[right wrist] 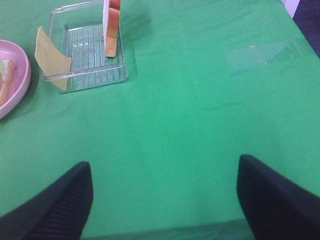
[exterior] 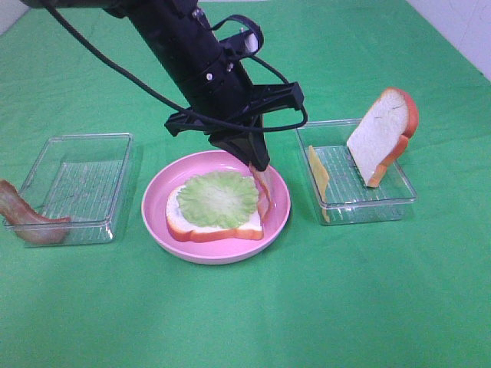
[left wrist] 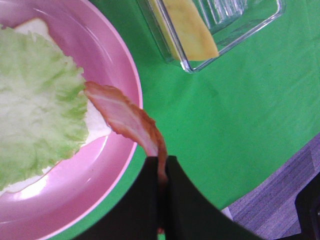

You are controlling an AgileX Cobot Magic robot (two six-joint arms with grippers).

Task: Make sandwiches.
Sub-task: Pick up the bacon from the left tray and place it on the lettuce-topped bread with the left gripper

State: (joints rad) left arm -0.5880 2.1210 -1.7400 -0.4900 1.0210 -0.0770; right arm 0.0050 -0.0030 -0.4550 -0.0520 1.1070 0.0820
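A pink plate (exterior: 161, 188) holds one bread slice (exterior: 219, 232) topped with pale green lettuce (exterior: 219, 198). My left gripper (exterior: 259, 164) is shut on a reddish bacon strip (exterior: 263, 192) that hangs over the plate's right side; in the left wrist view the bacon strip (left wrist: 122, 114) reaches from the gripper (left wrist: 162, 172) to the edge of the lettuce (left wrist: 35, 100). A second bread slice (exterior: 382, 134) leans upright in the right clear tray (exterior: 391, 201), with yellow cheese (exterior: 318, 173) against its left wall. My right gripper (right wrist: 165, 200) is open over bare cloth.
A left clear tray (exterior: 77, 188) has another bacon strip (exterior: 27, 218) draped over its front left corner. Green cloth (exterior: 345, 307) covers the table. The right tray also shows in the right wrist view (right wrist: 85, 82).
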